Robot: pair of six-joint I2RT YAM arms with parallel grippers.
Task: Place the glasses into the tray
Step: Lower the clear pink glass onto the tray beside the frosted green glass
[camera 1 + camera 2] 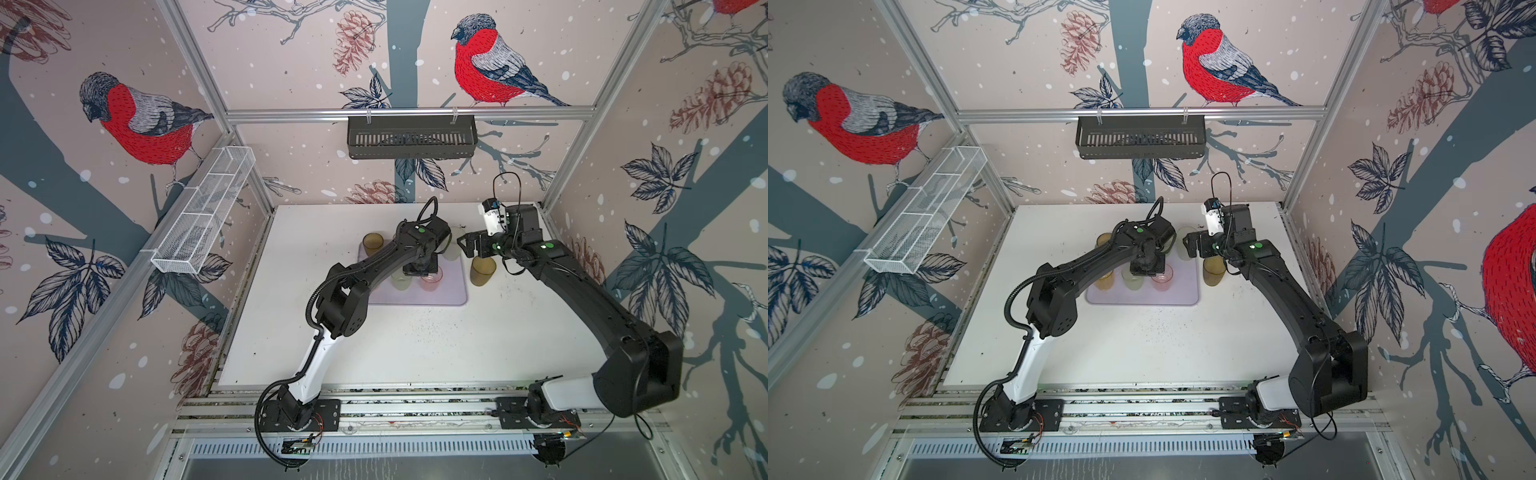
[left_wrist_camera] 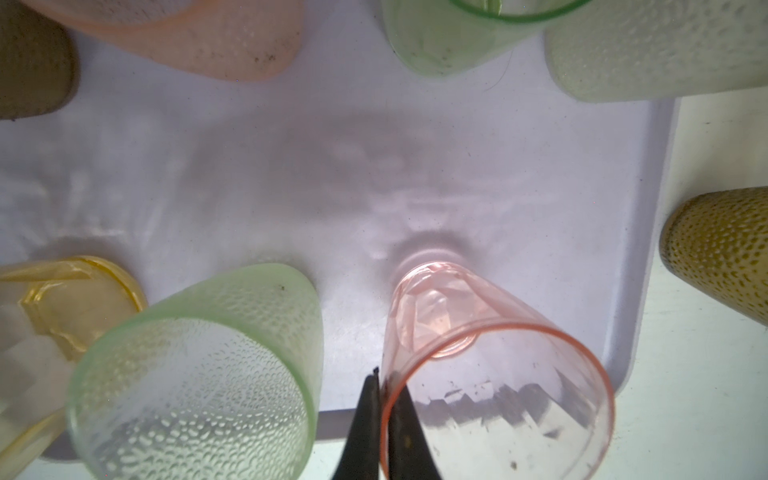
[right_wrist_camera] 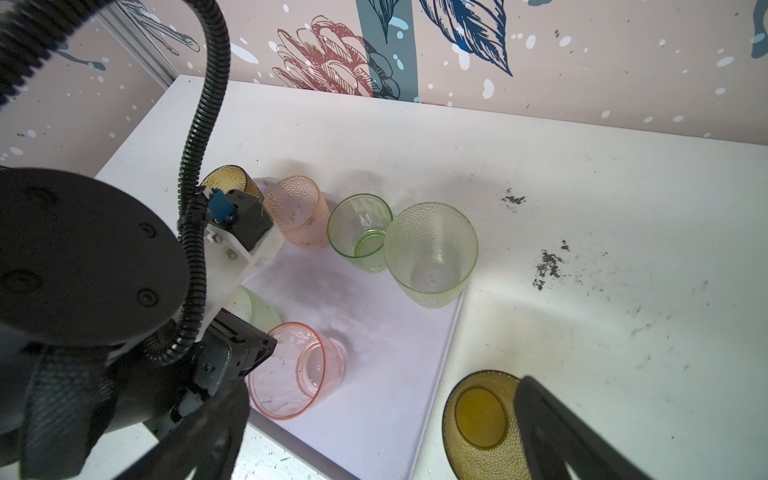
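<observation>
The lilac tray (image 1: 451,298) (image 1: 1183,298) lies mid-table with several glasses standing in it. My left gripper (image 2: 384,399) is shut on the rim of a clear pink glass (image 2: 478,353) (image 3: 291,370), one finger inside and one outside; the glass stands upright on the tray's near part. Beside it are a frosted green glass (image 2: 199,374) and a yellow glass (image 2: 70,303). A frosted pink glass (image 3: 297,208), a bright green glass (image 3: 359,226) and a tall pale glass (image 3: 430,249) line the far side. My right gripper (image 3: 374,411) (image 1: 465,245) hangs open over the tray's right edge.
A tall amber-brown glass (image 1: 483,271) (image 3: 478,419) stands on the white table just right of the tray, under my right gripper's finger. A black slotted basket (image 1: 411,137) hangs on the back rail, a white mesh basket (image 1: 203,212) on the left wall.
</observation>
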